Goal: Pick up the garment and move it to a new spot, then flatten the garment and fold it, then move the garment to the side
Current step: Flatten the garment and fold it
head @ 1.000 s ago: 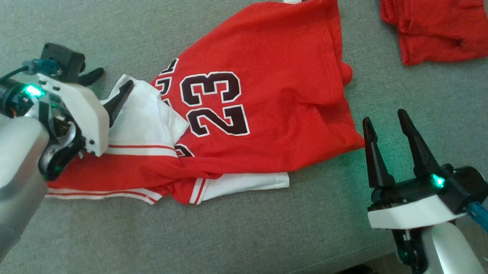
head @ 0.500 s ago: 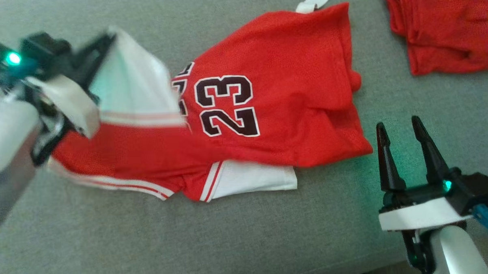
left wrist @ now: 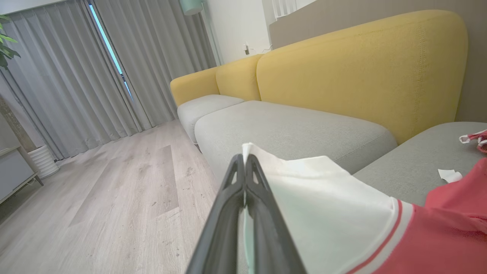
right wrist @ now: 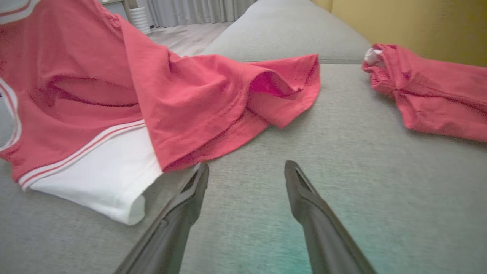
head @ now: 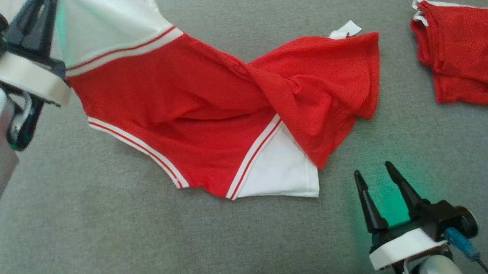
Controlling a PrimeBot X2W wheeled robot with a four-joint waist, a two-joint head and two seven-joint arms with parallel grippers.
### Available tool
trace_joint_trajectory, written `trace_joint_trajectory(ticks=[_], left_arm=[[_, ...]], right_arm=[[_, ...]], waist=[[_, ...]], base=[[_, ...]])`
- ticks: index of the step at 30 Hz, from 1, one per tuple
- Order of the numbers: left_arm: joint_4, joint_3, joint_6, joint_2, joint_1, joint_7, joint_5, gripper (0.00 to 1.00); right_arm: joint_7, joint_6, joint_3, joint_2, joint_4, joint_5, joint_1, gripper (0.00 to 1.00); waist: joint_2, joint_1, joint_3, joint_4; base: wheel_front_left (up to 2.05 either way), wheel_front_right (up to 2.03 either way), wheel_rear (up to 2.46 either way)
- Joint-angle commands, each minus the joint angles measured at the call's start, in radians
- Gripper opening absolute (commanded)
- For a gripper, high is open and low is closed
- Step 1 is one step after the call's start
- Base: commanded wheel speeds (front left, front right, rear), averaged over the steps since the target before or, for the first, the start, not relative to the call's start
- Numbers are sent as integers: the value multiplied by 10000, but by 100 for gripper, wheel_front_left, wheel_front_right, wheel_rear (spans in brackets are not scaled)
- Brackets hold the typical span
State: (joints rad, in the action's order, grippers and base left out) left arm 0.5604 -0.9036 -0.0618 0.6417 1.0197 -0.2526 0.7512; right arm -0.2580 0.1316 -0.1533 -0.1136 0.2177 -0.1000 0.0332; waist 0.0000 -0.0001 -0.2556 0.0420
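**Head view.** The left claw (head: 41,14), pinched shut on a white sleeve of the garment (head: 186,110), holds that end raised. The red body hangs twisted down to the grey sofa seat (head: 109,239), where its far hem lies. The right claw (head: 373,170) hovers spread and empty near the lower white sleeve, probably placed to take a second corner.

**Left wrist view.** The fingers meet on white cloth.

**Right wrist view.** The fingers are parted over bare seat, and another red garment (right wrist: 437,102) lies well apart.
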Motion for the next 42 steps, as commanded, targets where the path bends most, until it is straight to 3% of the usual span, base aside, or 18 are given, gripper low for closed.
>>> trace_joint_trajectory(ticks=[1, 17, 28, 38, 40, 41, 42], left_arm=[[-197, 591, -1, 314, 215, -88, -123, 0], [-161, 1241, -401, -162, 19, -90, -815, 0], [-204, 1595, -525, -321, 43, -91, -1301, 0], [-203, 1713, -614, -568, -58, -91, -1578, 0], [-216, 1764, -626, -573, -92, -91, -1612, 0], [-229, 1797, -630, -570, -111, -91, -1630, 0], [-254, 1845, -634, -563, -133, -91, -1649, 0]], right_arm=[[-38, -9, -350, -204, -233, -109, -169, 100], [-38, -9, -1997, -352, 1126, -1004, -1703, 100], [-38, -9, -1508, -372, 1901, -2086, -2938, 100], [-38, -9, -510, -330, 2555, -1673, -3532, 100], [-38, -9, -405, -291, 2399, -1574, -3567, 44], [-38, -9, -368, -265, 2327, -1531, -3566, 0], [-38, -9, -336, -234, 2275, -1516, -3552, 0]], waist=[[0, 1, 72, -126], [0, 1, -163, -613], [0, 1, -358, -942], [0, 1, -461, -1384], [0, 1, -461, -1414], [0, 1, -452, -1423], [0, 1, -438, -1427]], base=[[0, 0, 0], [0, 0, 0], [0, 0, 0], [0, 0, 0], [0, 0, 0], [0, 0, 0], [0, 0, 0]])
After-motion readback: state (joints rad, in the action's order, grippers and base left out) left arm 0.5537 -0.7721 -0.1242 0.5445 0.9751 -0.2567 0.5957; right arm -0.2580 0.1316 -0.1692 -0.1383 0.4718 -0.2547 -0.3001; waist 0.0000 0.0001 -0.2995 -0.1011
